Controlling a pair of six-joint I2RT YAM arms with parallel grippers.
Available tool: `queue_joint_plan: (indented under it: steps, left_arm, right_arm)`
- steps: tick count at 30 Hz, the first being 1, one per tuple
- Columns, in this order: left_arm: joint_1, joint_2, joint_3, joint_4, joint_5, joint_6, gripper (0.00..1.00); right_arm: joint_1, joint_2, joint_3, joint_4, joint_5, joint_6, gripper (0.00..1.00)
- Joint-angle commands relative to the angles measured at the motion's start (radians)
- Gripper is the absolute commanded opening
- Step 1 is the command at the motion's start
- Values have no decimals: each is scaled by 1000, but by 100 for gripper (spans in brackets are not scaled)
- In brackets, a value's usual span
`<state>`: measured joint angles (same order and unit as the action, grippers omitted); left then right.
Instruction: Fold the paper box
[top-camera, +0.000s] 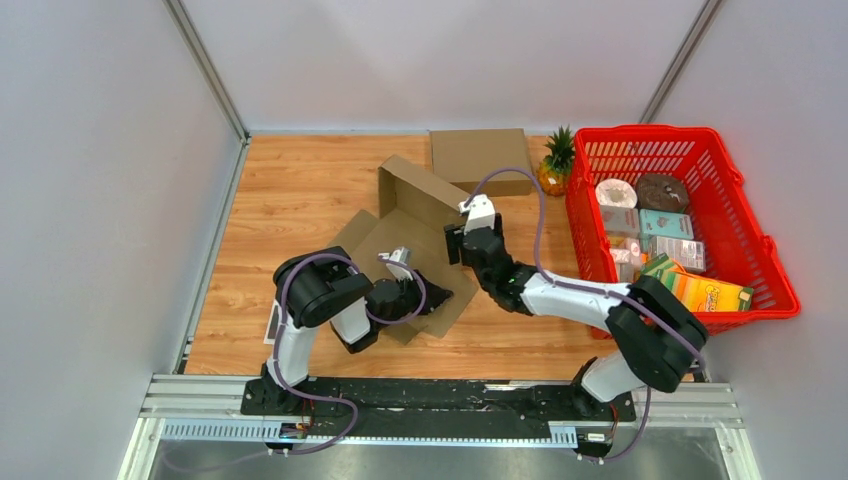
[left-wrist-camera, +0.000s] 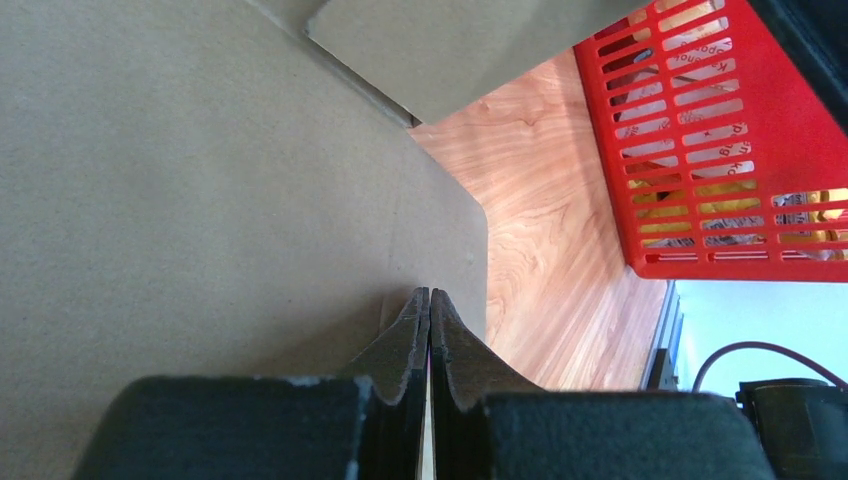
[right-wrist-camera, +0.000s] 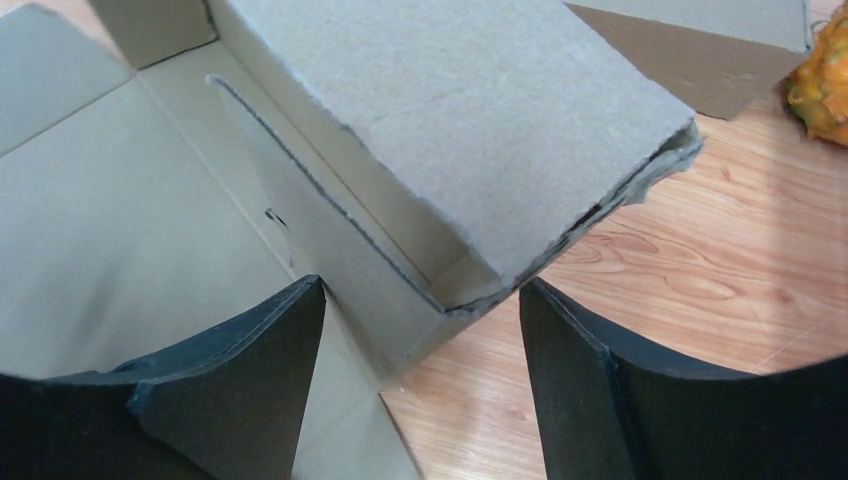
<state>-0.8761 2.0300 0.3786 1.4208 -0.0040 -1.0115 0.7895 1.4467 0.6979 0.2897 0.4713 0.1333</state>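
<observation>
On the worktop (top-camera: 290, 200), the left end effector (left-wrist-camera: 429, 295) lay clenched against the paper box (top-camera: 410, 215), while the released right end effector (right-wrist-camera: 422, 288) straddled the side wall (right-wrist-camera: 340, 240).

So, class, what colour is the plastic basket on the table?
The basket is bright red; best seen in the top external view.

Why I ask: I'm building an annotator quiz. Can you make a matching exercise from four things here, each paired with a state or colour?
Things:
1. left hand
2. right hand
3. pineapple
4. basket

States or colours:
a. open
b. red
c. shut
d. yellow with a green leafy top

Pairs: 1-c, 2-a, 3-d, 4-b
</observation>
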Motion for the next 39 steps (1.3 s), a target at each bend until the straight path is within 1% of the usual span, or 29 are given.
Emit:
queue_joint_plan:
  steps: [1,4,5,8,10,11,12,13,14,15,16,18,20,21,22,24,25,26,27,28,30,31,32,33,34,35,37,38,39]
  left_arm:
    - [8,58,-4,-42,30,7,5]
    - [9,62,-1,-34,33,-1,5]
    - [9,61,-1,-33,38,-1,5]
    - [8,52,-3,-33,42,2,6]
    - [8,41,-1,-31,48,13,6]
    - [8,35,-1,-31,56,19,6]
    - [6,26,-3,-31,59,34,6]
    - [5,1,-10,-33,61,45,8]
    - [2,-16,-17,-31,41,63,10]
    - [-13,-39,-36,-31,26,100,19]
    - [-15,-95,-47,-34,13,115,24]
    - [-15,-163,-94,-36,7,152,35]
    - [-9,-307,-135,-72,-22,177,42]
    - [14,-371,-168,-115,-25,195,44]
    - [26,-530,-178,-275,-28,206,44]
    - [48,-725,-166,-518,-69,276,44]
    - [51,-937,-147,-816,-109,309,44]
    - [52,-1040,-123,-968,-211,347,44]
    - [52,-1133,-83,-1093,-259,414,43]
    - [61,-1285,-69,-1264,-313,448,43]
    - [68,-1471,-31,-1417,-482,497,43]
    - [74,-1514,-21,-1547,-551,504,44]
    - [94,-1548,-18,-1582,-621,525,47]
    - [113,-1571,-3,-1605,-649,530,53]
    - [136,-1567,9,-1649,-659,530,56]
    - [191,-1552,19,-1652,-624,542,57]
    - [239,-1466,46,-1614,-544,562,61]
    - [273,-1426,52,-1587,-465,598,63]
    - [281,-1333,80,-1562,-433,616,64]
  right_arm:
    - [74,102,97,42,311,167,72]
    - [111,147,118,35,449,195,66]
    - [122,153,114,51,470,196,60]
    - [120,191,124,77,500,189,53]
    - [122,228,144,85,518,180,45]
    - [122,237,147,94,521,169,38]
    - [122,244,146,132,523,155,35]
    - [122,257,140,150,520,117,31]
    - [123,264,140,163,520,103,23]
    - [122,267,140,189,523,83,21]
    - [123,270,134,201,521,66,18]
    - [122,268,124,244,511,11,7]
    - [122,261,123,247,494,-18,0]
    - [122,259,123,249,472,-27,0]
    - [122,258,120,255,460,-43,0]
    - [119,251,104,273,419,-92,0]
    - [116,245,97,275,402,-98,0]
    - [99,238,89,270,368,-100,0]
    - [85,215,75,247,281,-87,0]
    - [62,207,66,246,250,-83,0]
    - [41,192,48,233,178,-78,0]
    - [27,179,48,218,153,-80,0]
    - [21,170,46,204,132,-86,0]
    - [16,161,42,191,69,-93,0]
    - [1,140,34,183,31,-106,0]
    - [-10,132,38,163,-8,-106,0]
    - [-45,116,66,77,-124,-98,0]
    - [-58,113,72,53,-161,-100,0]
    - [-70,115,81,17,-237,-103,0]
